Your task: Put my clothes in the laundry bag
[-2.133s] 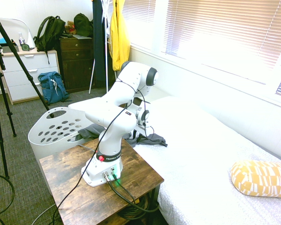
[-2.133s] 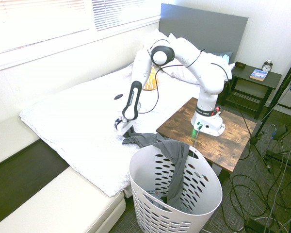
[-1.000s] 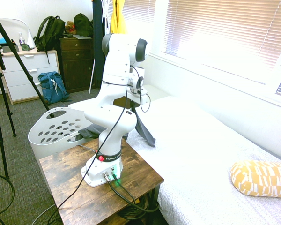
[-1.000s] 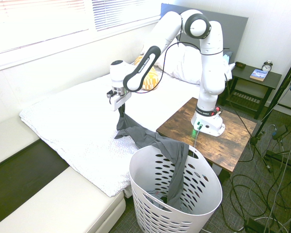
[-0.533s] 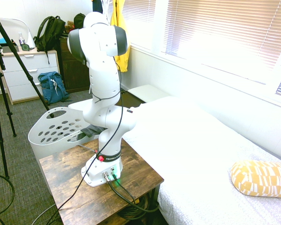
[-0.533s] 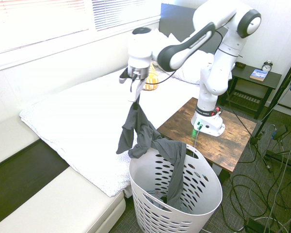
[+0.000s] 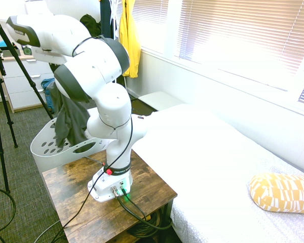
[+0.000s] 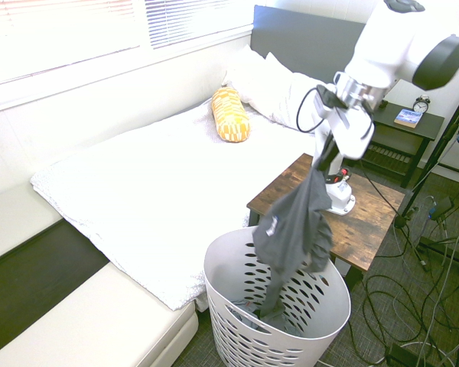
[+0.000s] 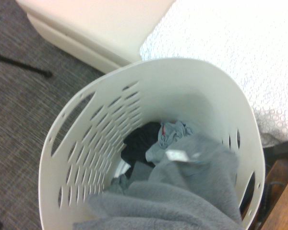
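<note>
Our hand (image 8: 339, 136) grips the grey garment (image 8: 292, 226); we should centre it above the basket (image 8: 237, 341) below, then lower until every edge clears the rim.

My basket (image 8: 237, 321) looks like smooth, matt white plastic. The garment (image 8: 294, 222) at my gripper (image 8: 341, 136) is soft, matt grey cloth, slightly fuzzy in my wrist view. My arm (image 7: 91, 71) has a smooth, hard shell with a faint gloss. I see a brown wood tabletop (image 7: 106, 197) with strong grain and a low sheen, a textured cloth bedspread (image 8: 130, 206), a patterned fabric pillow (image 8: 230, 115) and rough, matt carpet (image 9: 19, 105).
</note>
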`<control>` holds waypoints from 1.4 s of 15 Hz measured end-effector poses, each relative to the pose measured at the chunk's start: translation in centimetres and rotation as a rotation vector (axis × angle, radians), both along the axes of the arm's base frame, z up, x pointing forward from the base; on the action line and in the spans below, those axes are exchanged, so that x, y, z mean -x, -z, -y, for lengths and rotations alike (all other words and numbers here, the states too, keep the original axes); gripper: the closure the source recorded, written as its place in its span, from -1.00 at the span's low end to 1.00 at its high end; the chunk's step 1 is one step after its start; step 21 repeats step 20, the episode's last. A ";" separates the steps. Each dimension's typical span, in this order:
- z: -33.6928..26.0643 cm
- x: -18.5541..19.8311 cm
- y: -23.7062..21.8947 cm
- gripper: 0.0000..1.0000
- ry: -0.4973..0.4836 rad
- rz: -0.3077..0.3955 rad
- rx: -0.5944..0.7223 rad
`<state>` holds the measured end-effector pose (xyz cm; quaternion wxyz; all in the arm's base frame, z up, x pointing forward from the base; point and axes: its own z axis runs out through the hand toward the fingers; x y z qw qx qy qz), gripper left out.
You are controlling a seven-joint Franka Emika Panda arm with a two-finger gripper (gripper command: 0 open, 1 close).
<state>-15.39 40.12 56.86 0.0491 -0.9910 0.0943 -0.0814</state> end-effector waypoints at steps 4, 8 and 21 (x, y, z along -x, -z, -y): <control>-2.3 2.7 4.9 -1.00 -0.035 -0.021 0.076; -2.9 1.5 5.2 -1.00 -0.014 -0.040 0.088; 5.2 -28.5 2.3 -1.00 0.281 -0.045 0.077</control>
